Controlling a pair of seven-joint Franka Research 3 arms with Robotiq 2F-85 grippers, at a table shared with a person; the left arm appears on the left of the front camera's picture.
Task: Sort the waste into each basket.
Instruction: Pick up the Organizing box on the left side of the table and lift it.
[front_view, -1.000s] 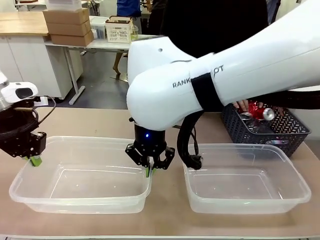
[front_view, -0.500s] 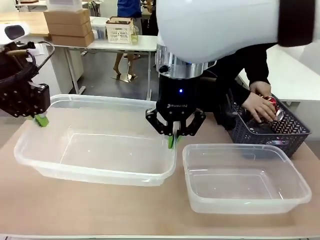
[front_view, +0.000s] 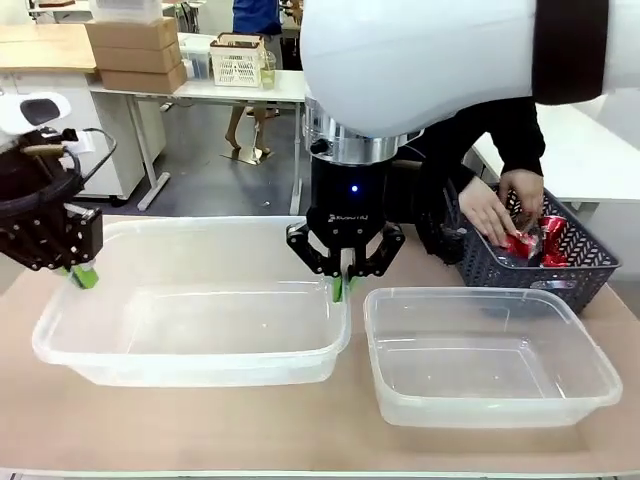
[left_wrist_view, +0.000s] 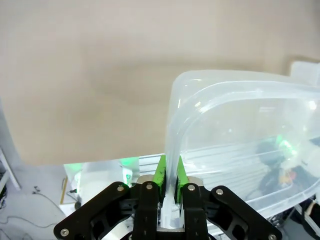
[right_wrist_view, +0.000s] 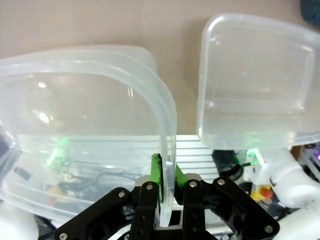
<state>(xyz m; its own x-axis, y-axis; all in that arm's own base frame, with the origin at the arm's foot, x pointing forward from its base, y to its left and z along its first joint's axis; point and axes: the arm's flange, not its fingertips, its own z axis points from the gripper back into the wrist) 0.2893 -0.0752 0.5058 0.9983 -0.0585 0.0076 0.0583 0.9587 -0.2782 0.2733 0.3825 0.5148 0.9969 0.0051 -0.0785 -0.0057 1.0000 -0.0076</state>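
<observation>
- We hold the left tub (front_view: 190, 365) by its rim, clamped between the fingers of our left gripper (front_view: 79, 276) and right gripper (front_view: 341, 288).
- Nothing is sorted yet: it and the right tub (front_view: 490, 410) are empty, and the cans (front_view: 520, 246) lie beyond our fingers.

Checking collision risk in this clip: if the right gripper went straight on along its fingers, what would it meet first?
The right gripper is shut on an end wall of the left tub, pointing down. Straight on, it would probably meet the table beside the right tub; depth is unclear.

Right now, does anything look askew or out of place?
Yes: the large clear plastic tub on the left is pinched at both end rims by the left hand and right hand; the other clear tub lies free.
</observation>
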